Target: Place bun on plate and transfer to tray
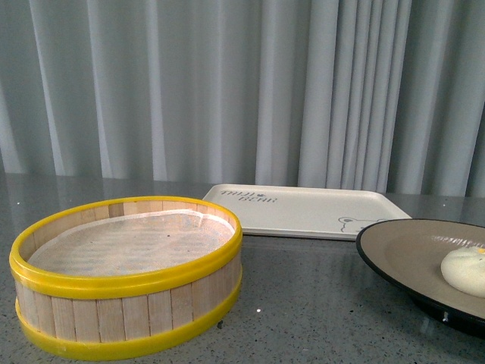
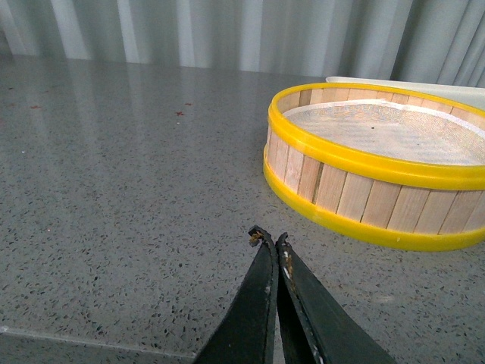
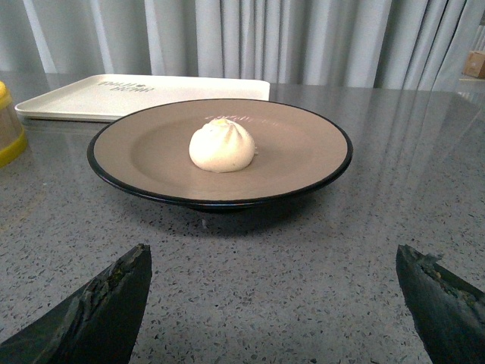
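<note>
L gripper (image 2: 270, 241): jaws pressed together, nothing held, low over bare grey tabletop (image 2: 114, 189), near steamer basket (image 1: 121, 318) but apart. Basket at left, yellow rims, white liner inside, no food seen. Tray (image 1: 303, 212) centre-back, bare. Plate (image 1: 402, 250) at right on tabletop, just in front of tray. Bun (image 1: 464, 269) on plate, approx centre. R gripper (image 3: 271, 258): jaws spread wide, empty, facing plate, short of rim.

— Where is the bun (image 3: 222, 146)?
— Upright near the middle of the plate (image 3: 303, 163), which stands on the grey table (image 3: 250, 296).
— And the right gripper (image 3: 273, 258)?
— On the near side of the plate, fingers spread wide, touching nothing.
— The tray (image 3: 91, 97)?
— On the far side of the plate, toward the left.
</note>
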You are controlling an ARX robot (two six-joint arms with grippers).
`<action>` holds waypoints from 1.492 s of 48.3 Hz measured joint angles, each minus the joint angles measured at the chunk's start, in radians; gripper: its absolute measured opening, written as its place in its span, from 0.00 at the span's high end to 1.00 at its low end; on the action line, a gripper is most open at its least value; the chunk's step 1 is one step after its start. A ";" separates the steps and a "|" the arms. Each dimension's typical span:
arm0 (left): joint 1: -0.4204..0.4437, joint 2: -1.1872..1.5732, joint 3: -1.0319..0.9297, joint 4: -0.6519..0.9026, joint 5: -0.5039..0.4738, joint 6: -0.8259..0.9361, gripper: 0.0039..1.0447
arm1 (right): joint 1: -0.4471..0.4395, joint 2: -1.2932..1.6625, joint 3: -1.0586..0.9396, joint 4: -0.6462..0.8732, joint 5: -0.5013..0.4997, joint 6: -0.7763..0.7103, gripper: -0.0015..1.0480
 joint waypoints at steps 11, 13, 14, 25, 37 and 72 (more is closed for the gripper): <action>0.000 -0.068 0.000 -0.068 0.000 0.000 0.96 | 0.000 0.000 0.000 0.000 0.000 0.000 0.08; 0.000 -0.080 0.000 -0.080 0.000 0.000 0.96 | 0.000 0.000 0.000 0.000 0.000 0.000 0.08; 0.000 -0.085 0.000 -0.085 0.000 0.000 0.96 | 0.000 0.000 0.000 0.000 0.000 0.000 0.08; 0.000 -0.245 0.000 -0.266 0.002 0.000 0.96 | 0.000 0.000 0.000 0.000 0.000 0.000 0.08; 0.000 -0.266 0.000 -0.272 0.002 0.000 0.90 | 0.000 0.000 0.000 0.000 0.000 0.000 0.08; 0.000 -0.266 0.000 -0.272 0.002 0.000 0.06 | 0.000 0.000 0.000 0.000 0.000 0.000 0.08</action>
